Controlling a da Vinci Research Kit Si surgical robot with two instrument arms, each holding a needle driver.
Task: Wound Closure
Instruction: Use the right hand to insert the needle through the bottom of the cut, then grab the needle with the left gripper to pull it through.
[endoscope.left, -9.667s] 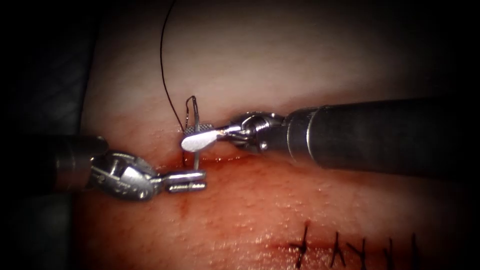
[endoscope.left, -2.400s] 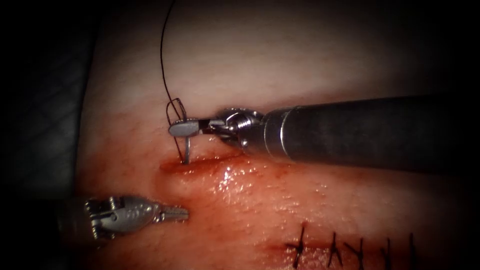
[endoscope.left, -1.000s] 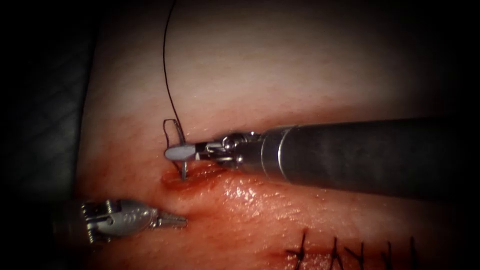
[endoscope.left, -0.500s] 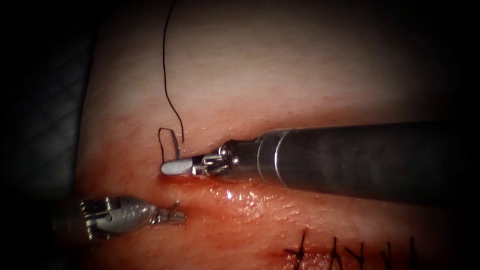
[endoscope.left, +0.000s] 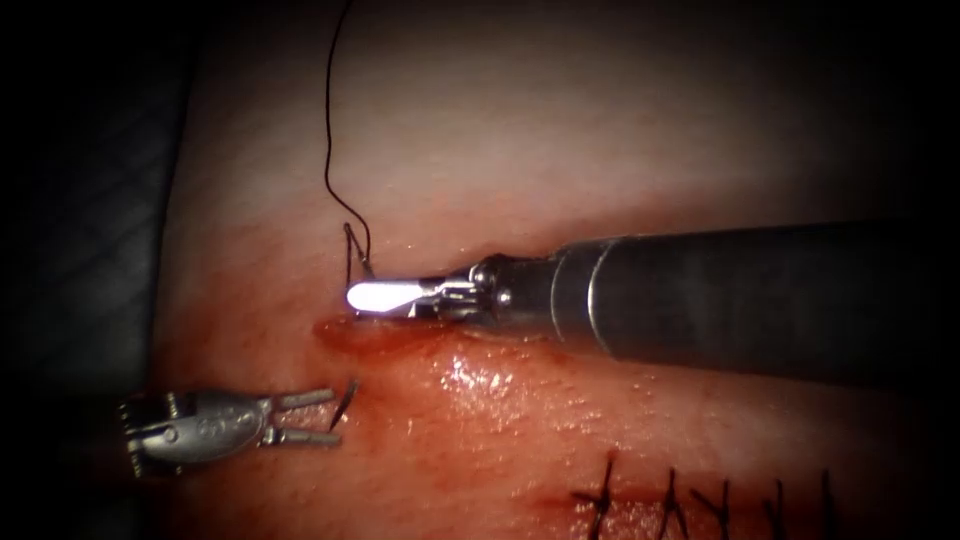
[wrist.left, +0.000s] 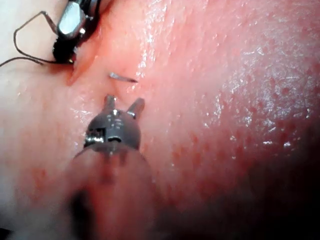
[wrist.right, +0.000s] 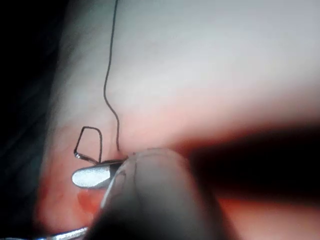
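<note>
Curved needle: thin, stiff steel, light, slick with red fluid; its tip stands out of the tissue below the cut, the rest buried. Judged best taken just behind the exposed tip, squarely, to avoid slipping or bending.

Left tool: fingers apart, holding nothing, just beside the tip.

Right tool: fingers together above the cut, at the needle's tail end where the thread joins.

Thread: limp, fine, easily snagged.

Tissue: soft, wet, yields and tears under pull.

Finished stitches: lower right.
</note>
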